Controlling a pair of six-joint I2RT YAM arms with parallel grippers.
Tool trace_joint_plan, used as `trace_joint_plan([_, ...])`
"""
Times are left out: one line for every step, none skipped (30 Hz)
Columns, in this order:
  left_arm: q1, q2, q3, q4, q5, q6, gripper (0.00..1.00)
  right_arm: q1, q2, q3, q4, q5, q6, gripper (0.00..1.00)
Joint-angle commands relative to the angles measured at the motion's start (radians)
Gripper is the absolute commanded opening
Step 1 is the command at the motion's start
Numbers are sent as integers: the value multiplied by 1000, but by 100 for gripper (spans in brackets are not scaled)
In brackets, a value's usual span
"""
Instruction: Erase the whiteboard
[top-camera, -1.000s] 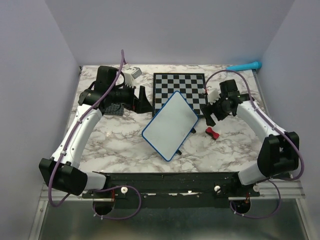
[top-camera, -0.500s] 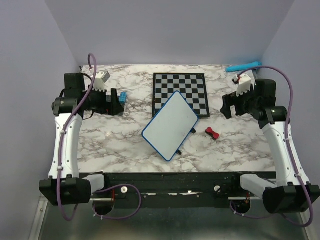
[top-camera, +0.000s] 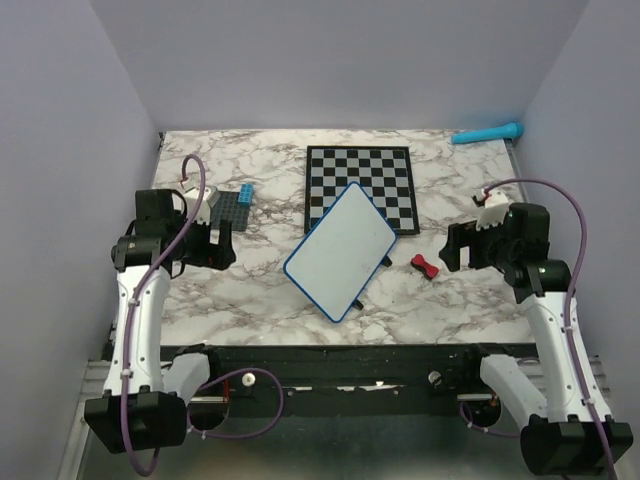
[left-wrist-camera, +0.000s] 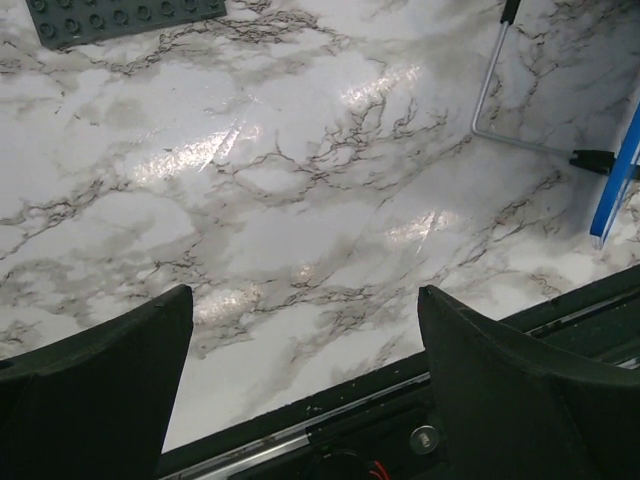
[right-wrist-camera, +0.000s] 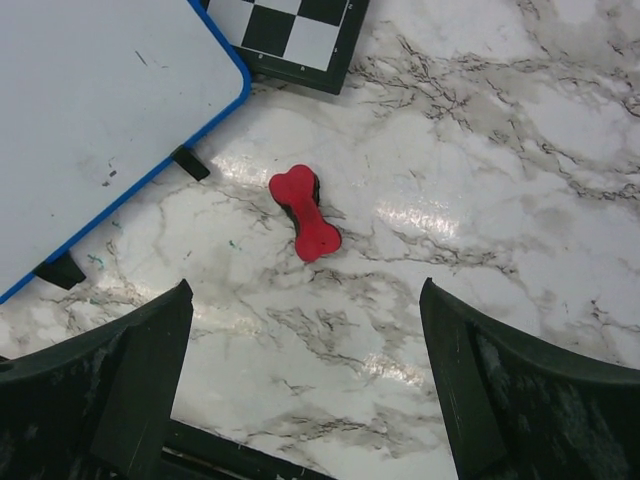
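Marble tabletop (top-camera: 250, 290), lavender walls (top-camera: 60, 150), whiteboard (top-camera: 340, 250) at centre

Boxed in on three sides by plain, pale panels. Floored with glossy white stone, grey-veined, with patches of glare in both wrist views. Bounded along the near edge by a black rail (top-camera: 340, 358), with a grey metal sheet (top-camera: 300, 450) below.

Far left: left gripper (left-wrist-camera: 303, 292), fingers spread wide, holding nothing, hanging over bare marble not far from the left wall. Just beyond it, a dark grey studded plate (top-camera: 228, 208) flat on the surface, with a small blue brick (top-camera: 246, 192) at its far right corner.

Centre: chessboard (top-camera: 358, 175) lying flat toward the back wall. Nearer, the whiteboard, white with a thin blue rim and rounded corners, turned at an angle, far corner overlapping the chessboard's near edge in the top view. Small black feet (right-wrist-camera: 188, 163) under its rim and a thin wire leg (left-wrist-camera: 485, 90) beside it. Almost clean, only a few tiny dark specks visible from the right wrist. Touched by neither arm.

Right of the board: a small red bone-shaped piece (right-wrist-camera: 305, 213) alone on the marble, near the rim but apart from it. Then right gripper (right-wrist-camera: 305, 285), likewise spread wide and empty, above open marble, the red piece ahead of it. Far right back corner: a teal stick (top-camera: 487, 133) lying at the table's edge by the wall.
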Motion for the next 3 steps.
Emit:
trace_joint_plan([7, -36, -18, 46, -55, 4, 99, -7, -22, -21, 43, -11, 47, 100])
trace_joint_plan([9, -37, -20, 49, -55, 4, 99, -7, -22, -23, 43, -11, 50, 100])
trace_joint_plan([9, -40, -21, 54, -52, 2, 99, -7, -24, -23, 43, -11, 52, 100])
